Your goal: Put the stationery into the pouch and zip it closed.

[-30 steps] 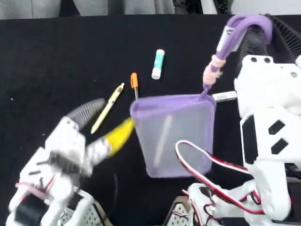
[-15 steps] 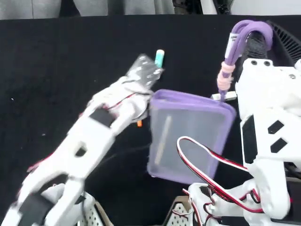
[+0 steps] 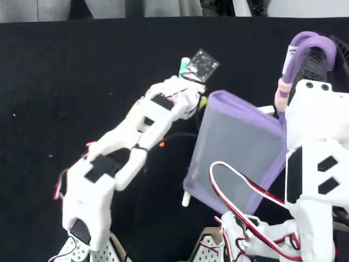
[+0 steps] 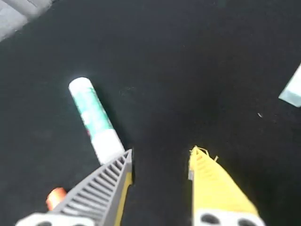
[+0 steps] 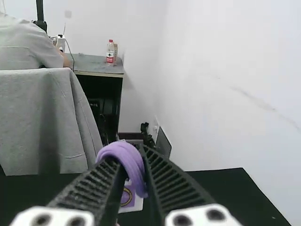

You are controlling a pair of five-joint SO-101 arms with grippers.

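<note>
Black tabletop [image 3: 65,82] carries the work area. The right arm [image 3: 316,180], white, stands at the table's right side. The left arm [image 3: 125,147] stretches diagonally across the middle of the tabletop, its wrist beside the pouch's upper edge. The pouch [image 3: 240,142], translucent purple, hangs tilted from its strap, upper edge toward the left arm's wrist and lower corner close to the tabletop; whether that corner touches cannot be told. Its contents cannot be made out through the wall, nor whether the zip is open or drawn. The purple strap [image 3: 305,41] rises from the pouch's upper right corner in a loop, and the right gripper [image 5: 129,157] has its fingers clenched on that loop, raised above the tabletop. The left gripper [image 4: 160,155] has its fingers released, grey and yellow tips spread with bare tabletop between them, grasping nothing. The glue stick [image 4: 94,120], white with a teal band, lies on the tabletop outside the pouch, one end just beside the grey finger's tip. A white stick end [image 3: 186,199] shows at the pouch's lower left corner; inside or outside cannot be told. An orange tip [image 4: 56,197] lies on the tabletop beside the grey finger, outside the pouch.
</note>
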